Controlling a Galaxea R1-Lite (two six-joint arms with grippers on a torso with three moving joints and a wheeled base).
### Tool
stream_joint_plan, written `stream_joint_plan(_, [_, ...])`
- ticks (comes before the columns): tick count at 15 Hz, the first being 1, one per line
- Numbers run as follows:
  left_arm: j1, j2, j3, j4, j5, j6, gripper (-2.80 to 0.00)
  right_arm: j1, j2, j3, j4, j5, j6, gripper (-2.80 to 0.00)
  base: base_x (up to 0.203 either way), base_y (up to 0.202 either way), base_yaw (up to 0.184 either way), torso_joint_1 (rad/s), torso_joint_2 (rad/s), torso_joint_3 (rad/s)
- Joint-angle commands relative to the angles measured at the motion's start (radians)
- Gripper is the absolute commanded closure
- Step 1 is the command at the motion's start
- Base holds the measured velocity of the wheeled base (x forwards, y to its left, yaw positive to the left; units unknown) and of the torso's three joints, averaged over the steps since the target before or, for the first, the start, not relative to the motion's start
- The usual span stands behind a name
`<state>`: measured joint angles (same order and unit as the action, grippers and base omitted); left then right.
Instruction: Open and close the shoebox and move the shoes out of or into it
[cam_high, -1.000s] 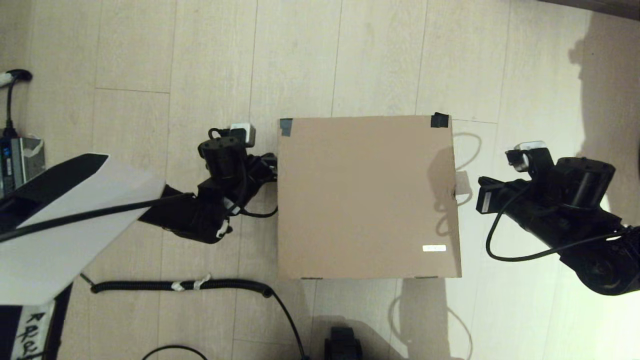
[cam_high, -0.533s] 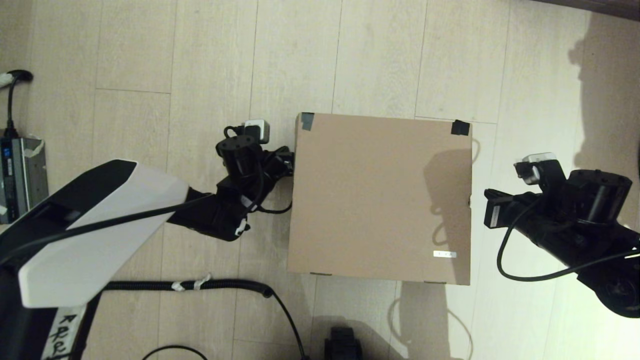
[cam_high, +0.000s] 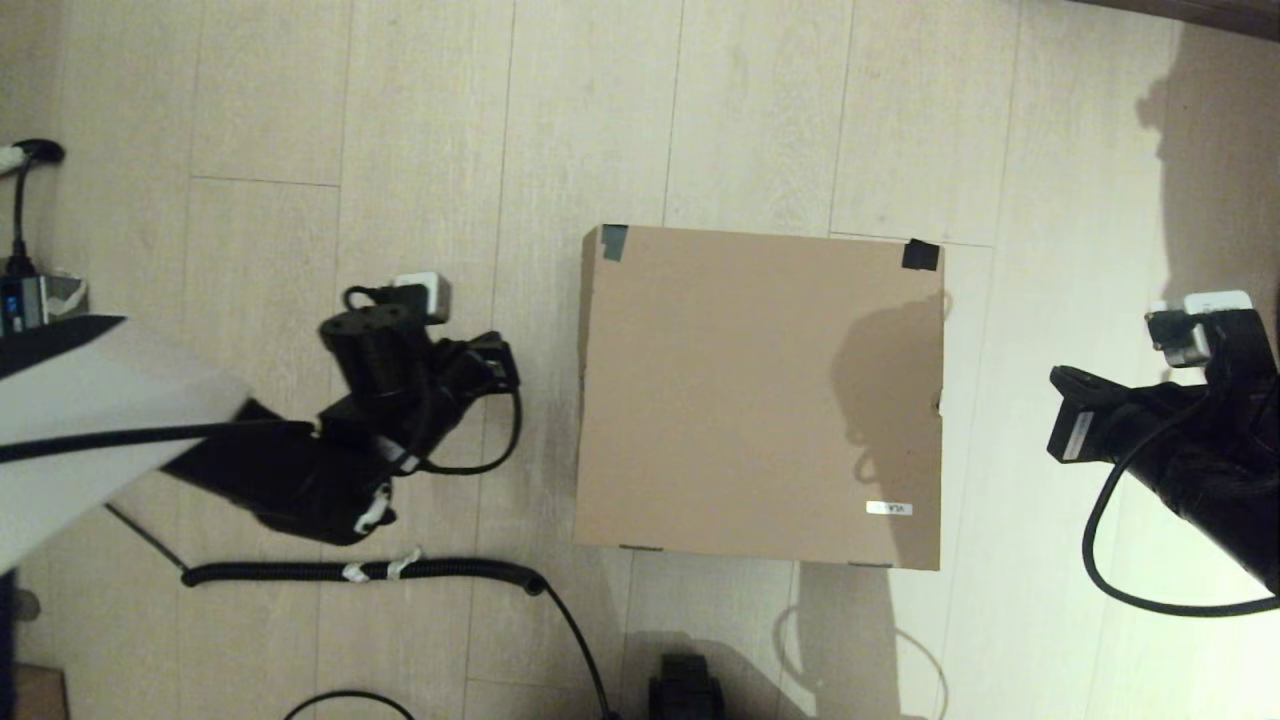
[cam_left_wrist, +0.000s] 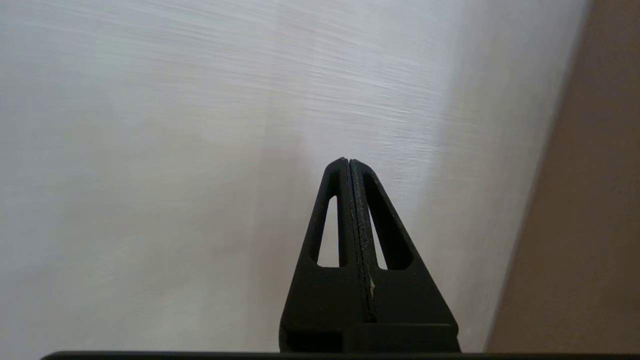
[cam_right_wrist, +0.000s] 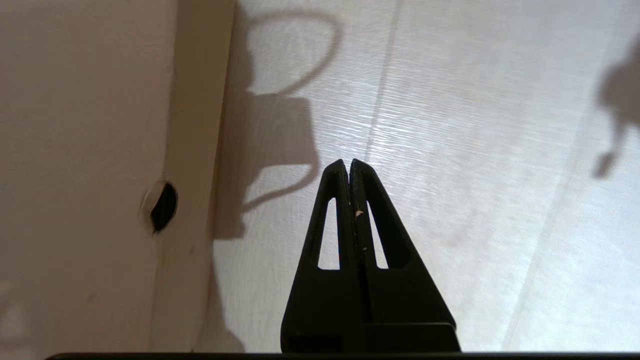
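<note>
The shoebox (cam_high: 760, 395) sits on the floor with its lid down flat, black tape (cam_high: 920, 255) on the two far corners and a small white label (cam_high: 889, 508) near the front right. The shoes are hidden. My left gripper (cam_high: 500, 362) is shut and empty, a short gap left of the box; the box wall (cam_left_wrist: 590, 200) shows beside the left gripper (cam_left_wrist: 348, 161). On the other side, my right gripper (cam_high: 1065, 425) stands apart from the box, also shut with nothing in it. Past the right gripper (cam_right_wrist: 348, 162), the box side (cam_right_wrist: 90, 150) shows a finger hole (cam_right_wrist: 163, 206).
A black coiled cable (cam_high: 400, 570) runs along the floor in front of the left arm. A grey device (cam_high: 30, 305) with a cord lies at the far left. A black part (cam_high: 685, 685) sits at the near edge, in front of the box.
The box slid to the right while the left gripper was against its side. Both arms have since drawn back from it, left arm leftward, right arm rightward.
</note>
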<state>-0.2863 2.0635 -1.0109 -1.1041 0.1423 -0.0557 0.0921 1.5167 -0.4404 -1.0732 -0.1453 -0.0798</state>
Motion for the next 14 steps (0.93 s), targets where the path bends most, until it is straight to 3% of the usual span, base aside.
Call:
stream_joint_plan(1, [0.050, -0.193, 0.134, -0.018, -0.001, -0.001, 0.00, 0.011, -0.148, 0.062, -0.008, -0.022, 0.001, 0.00, 0.000, 0.000, 0.000, 0.000, 0.00, 0.000])
stream_joint_plan(5, [0.135, -0.560, 0.415, -0.025, -0.005, -0.001, 0.00, 0.018, -0.485, 0.301, -0.004, -0.043, 0.000, 0.00, 0.000, 0.000, 0.000, 0.000, 0.00, 0.000])
stream_joint_plan(7, [0.151, -0.758, 0.601, -0.023, -0.029, -0.001, 0.00, 0.018, -0.674, 0.378, 0.078, -0.047, 0.017, 0.00, 0.000, 0.000, 0.000, 0.000, 0.00, 0.000])
stream_joint_plan(9, [0.168, -0.965, 0.816, 0.008, -0.065, -0.002, 0.00, 0.019, -0.959, 0.407, 0.344, -0.028, 0.028, 0.00, 0.000, 0.000, 0.000, 0.000, 0.00, 0.000])
stream_joint_plan(11, [0.178, -1.143, 0.944, 0.124, -0.089, -0.001, 0.00, 0.020, -1.177, 0.423, 0.601, 0.008, 0.029, 0.00, 0.000, 0.000, 0.000, 0.000, 0.00, 0.000])
stream_joint_plan(14, [0.184, -1.361, 1.000, 0.521, -0.103, 0.001, 0.00, 0.021, -1.253, 0.429, 1.055, 0.094, 0.065, 0.00, 0.000, 0.000, 0.000, 0.000, 0.00, 0.000])
